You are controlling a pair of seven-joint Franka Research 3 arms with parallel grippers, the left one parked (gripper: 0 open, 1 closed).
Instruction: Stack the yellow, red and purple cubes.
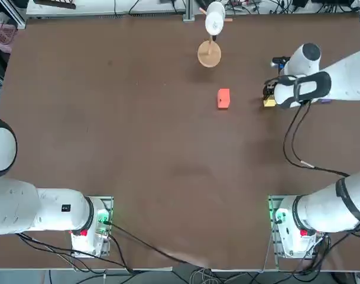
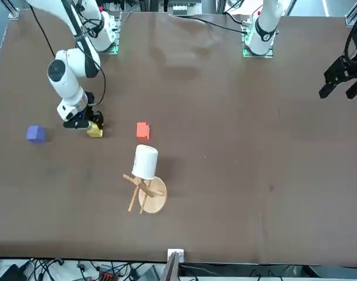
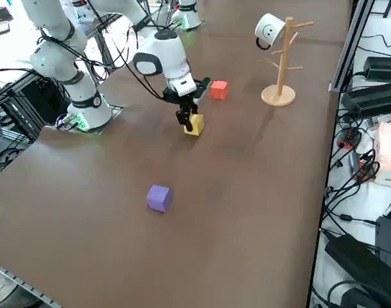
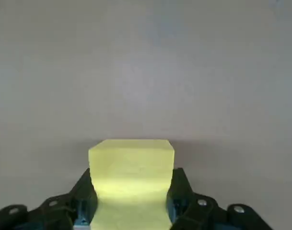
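Gripping the yellow cube [image 4: 131, 177] is my right gripper [image 4: 131, 211], its two black fingers [image 4: 83, 201] pressed against the cube's opposite sides so that the block sits squarely between them. From the right side the gripper [image 3: 185, 115] points down at the table [image 3: 259, 192], with the yellow cube [image 3: 194, 124] at its tips; whether the cube's underside rests on the brown surface or hangs just clear of it I cannot tell. Overhead, most of the yellow cube [image 1: 269, 102] is hidden under my white wrist, with only a corner showing beside the gripper [image 1: 268, 94].

Sitting alone on the table is the red cube [image 1: 223, 98], near the yellow one and apart from it, on the side toward the table's middle. In the front view the red cube [image 2: 143, 130] lies between the yellow cube [image 2: 95, 131] and the wooden stand [image 2: 148, 193], close to the white cup [image 2: 145, 162] hung on that stand.

Well apart from both sits the purple cube [image 3: 159, 197], out on open table on the far side of my gripper from the red one; in the front view the purple cube [image 2: 36, 134] is beyond the gripper [image 2: 81, 122] toward the table's edge. No cube rests on another.
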